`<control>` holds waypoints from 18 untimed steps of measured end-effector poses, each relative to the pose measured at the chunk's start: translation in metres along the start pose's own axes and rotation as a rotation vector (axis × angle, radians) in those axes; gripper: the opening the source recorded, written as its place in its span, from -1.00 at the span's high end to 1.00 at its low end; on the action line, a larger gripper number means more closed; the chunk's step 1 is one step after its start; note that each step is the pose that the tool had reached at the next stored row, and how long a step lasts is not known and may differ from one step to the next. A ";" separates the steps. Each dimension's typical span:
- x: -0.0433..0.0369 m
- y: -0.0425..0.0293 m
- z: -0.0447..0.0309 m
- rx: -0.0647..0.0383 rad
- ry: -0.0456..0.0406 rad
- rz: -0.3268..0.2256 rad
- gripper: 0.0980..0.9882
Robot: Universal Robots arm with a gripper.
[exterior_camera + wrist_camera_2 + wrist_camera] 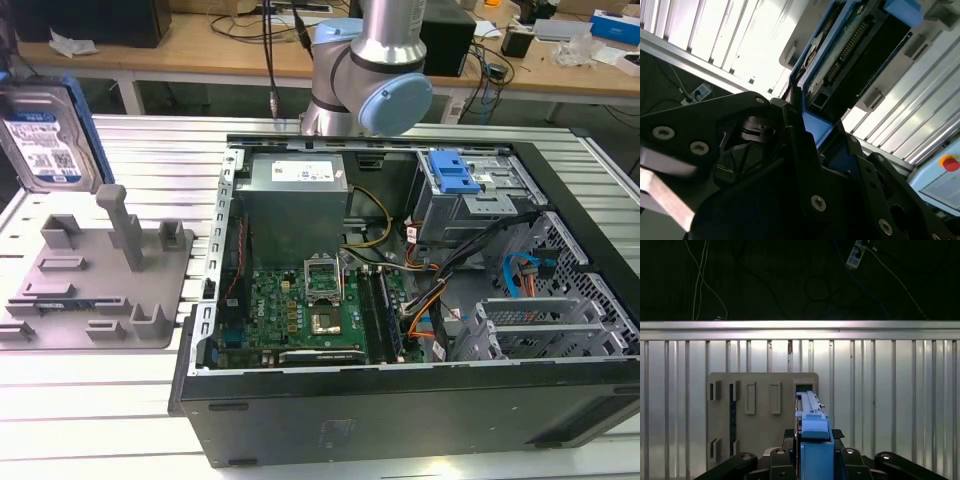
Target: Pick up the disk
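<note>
Ribbed aluminium tabletop [140, 140] beside an open computer case [400, 300]: the black tool [812, 460] is closed on the blue rails of the flat silver label-faced disk [45, 135], lifted clear above the grey slotted holder [95, 275]; the grip should remain firm and the drive level.

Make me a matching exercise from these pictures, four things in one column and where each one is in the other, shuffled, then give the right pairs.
Things:
1. disk
2. grey holder
3. computer case
4. end effector

Places:
A. lying flat on the slatted table, at the exterior view's left, below the disk
B. clamped around the disk's blue rail, in both wrist views
C. lid off, circuit board showing, at the exterior view's middle and right
D. held upright at the exterior view's far left, above the holder

Pairs: 1-D, 2-A, 3-C, 4-B
</note>
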State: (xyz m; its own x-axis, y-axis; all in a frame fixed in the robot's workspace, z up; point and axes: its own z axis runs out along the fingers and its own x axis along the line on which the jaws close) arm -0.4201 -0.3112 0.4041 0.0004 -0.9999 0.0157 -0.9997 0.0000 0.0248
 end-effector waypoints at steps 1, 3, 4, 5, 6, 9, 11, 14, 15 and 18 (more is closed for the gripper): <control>0.0001 0.0001 -0.0041 0.000 -0.0003 0.000 0.40; 0.0003 0.0004 -0.0151 0.000 -0.0011 0.000 0.40; 0.0004 0.0006 -0.0243 0.000 -0.0020 0.000 0.40; 0.0005 0.0007 -0.0300 0.000 -0.0025 0.000 0.40; 0.0005 0.0008 -0.0338 0.000 -0.0029 0.000 0.40; 0.0008 0.0012 -0.0481 0.000 -0.0050 0.000 0.40; 0.0010 0.0014 -0.0566 0.000 -0.0070 0.000 0.40; 0.0016 0.0016 -0.0658 0.000 -0.0141 0.000 0.40; 0.0018 0.0017 -0.0675 0.000 -0.0167 0.000 0.40; 0.0019 0.0017 -0.0680 0.001 -0.0194 0.000 0.40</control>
State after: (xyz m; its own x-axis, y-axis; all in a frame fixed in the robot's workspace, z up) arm -0.4201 -0.3120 0.4721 0.0003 -1.0000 -0.0038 -0.9997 -0.0004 0.0243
